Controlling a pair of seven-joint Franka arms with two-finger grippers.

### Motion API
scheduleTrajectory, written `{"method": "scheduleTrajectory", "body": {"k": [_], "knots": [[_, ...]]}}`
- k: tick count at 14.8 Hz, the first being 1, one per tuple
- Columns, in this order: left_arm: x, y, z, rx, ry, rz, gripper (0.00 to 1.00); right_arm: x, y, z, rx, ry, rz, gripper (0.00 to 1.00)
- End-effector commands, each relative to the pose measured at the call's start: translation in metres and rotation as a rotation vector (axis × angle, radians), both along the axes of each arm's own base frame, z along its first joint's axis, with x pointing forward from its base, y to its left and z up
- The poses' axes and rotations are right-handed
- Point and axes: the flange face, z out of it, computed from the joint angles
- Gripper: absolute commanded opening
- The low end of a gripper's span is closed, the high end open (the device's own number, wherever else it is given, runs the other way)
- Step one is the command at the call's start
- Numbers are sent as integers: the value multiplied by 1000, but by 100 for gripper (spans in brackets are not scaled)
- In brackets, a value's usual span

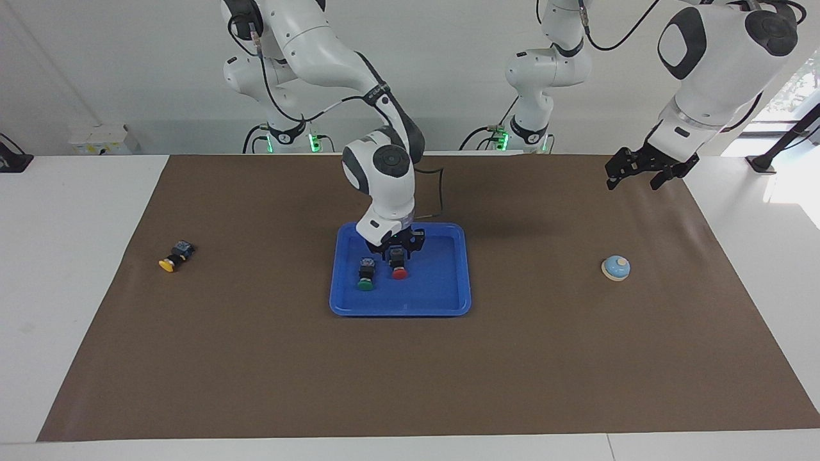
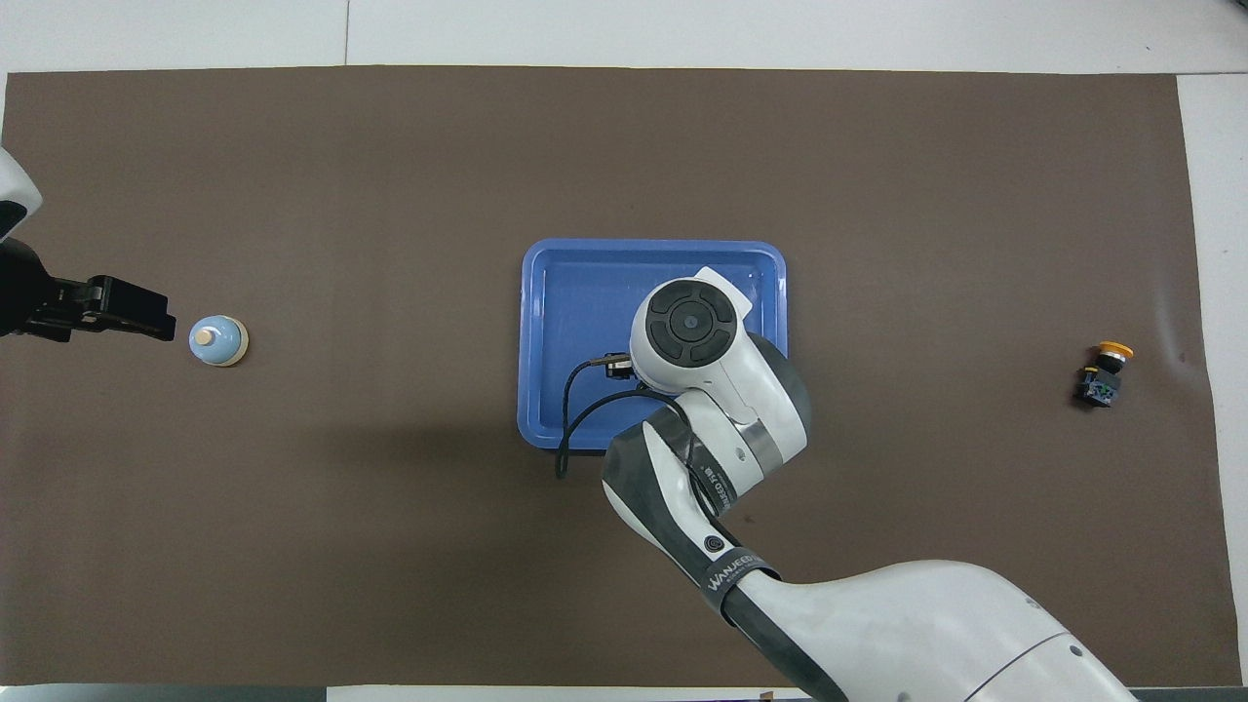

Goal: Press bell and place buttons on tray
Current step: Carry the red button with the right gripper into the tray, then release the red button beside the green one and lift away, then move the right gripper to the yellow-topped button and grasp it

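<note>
- Right gripper (image 1: 398, 251) is sitting low inside the tray (image 1: 448, 301), right on top of the red button (image 1: 399, 273). It has let go of the btn.
- Red btn is lying on the tray floor w/ its cap pointing away from the robots. Green button (image 1: 365, 285) is lying just beside it, toward the right arm's end, apart from it and facing the same way.
- Yellow button (image 1: 169, 263) is lying on the brown mat (image 1: 410, 384), well apart from the tray, toward the right arm's end of the table.
- Bell (image 1: 615, 267) is sitting on the mat toward the left arm's end. Left gripper (image 1: 644, 174) is waiting in the air over the mat there, jaws apart, holding nothing, not touching the bell.
- Step in hand, as I'm reading it: releasing red btn onto tray.
- Doing it well, imo:
  - opening fully before lifting, so btn isn't getting dragged up
  - going straight up, no sideways drift, since green btn is lying close and could get knocked
  - clearing the tray rim before swinging toward yellow btn
- Remaining, judging by the layout: yellow btn needs placing on the tray; can't say whether the bell has been pressed.
</note>
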Motion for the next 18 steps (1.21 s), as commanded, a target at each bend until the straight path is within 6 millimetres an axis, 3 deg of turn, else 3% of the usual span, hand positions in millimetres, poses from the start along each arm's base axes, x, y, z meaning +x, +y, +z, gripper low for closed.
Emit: {"method": "scheduleTrajectory", "body": {"k": [1, 4, 8, 11, 15, 18], "knots": [[-3, 1, 5, 9, 2, 3, 100, 29, -42, 65, 16, 28, -99, 100], [-3, 1, 5, 9, 2, 3, 100, 51, -129, 115, 10, 25, -160, 100], [-3, 1, 5, 9, 2, 3, 100, 63, -251, 133, -31, 63, -132, 100], [-3, 1, 5, 9, 2, 3, 100, 63, -337, 127, -56, 89, -139, 100], [-3, 1, 5, 9, 2, 3, 100, 37, -449, 105, -61, 111, -134, 100], [-3, 1, 5, 9, 2, 3, 100, 6, -490, 77, -63, 62, -159, 100]]}}
